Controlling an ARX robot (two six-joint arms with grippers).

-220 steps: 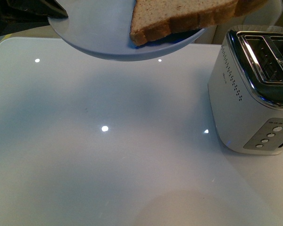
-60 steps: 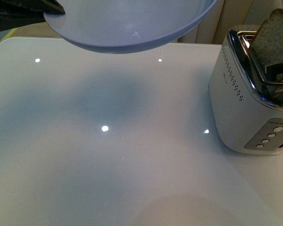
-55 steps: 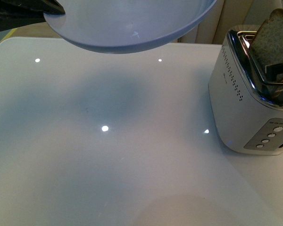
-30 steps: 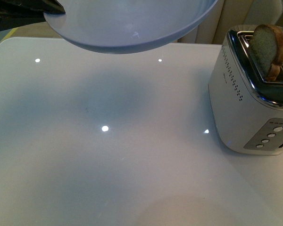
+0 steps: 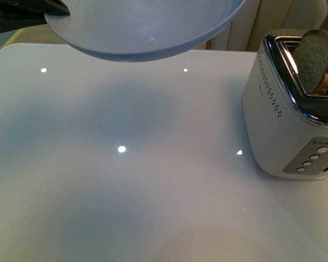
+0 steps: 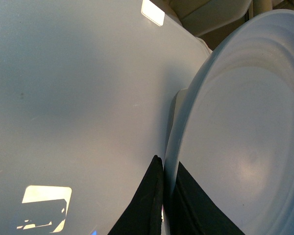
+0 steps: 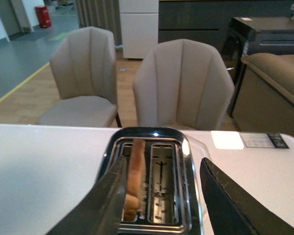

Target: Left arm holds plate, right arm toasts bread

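The slice of light-brown wholemeal bread stands on edge in one slot of the silver two-slot metal toaster. Its rounded, darker-crusted top points up and pokes above the chrome rim, and its long axis runs along the slot. The second slot, just beside it, shows its wire guides. The black right hand hangs above the toaster with its two fingers spread wide, one to each side of the slots, gripping nothing and apart from the bread. The toaster sits at the right edge of the glossy white surface, a column of round buttons on its near end. Well apart from it, at the far left, the round pale blue-grey plate hangs tilted above the surface, bare of food. The black left hand is pressed together on the plate's rim, one finger on each face. Beyond the surface stand two beige upholstered chairs.
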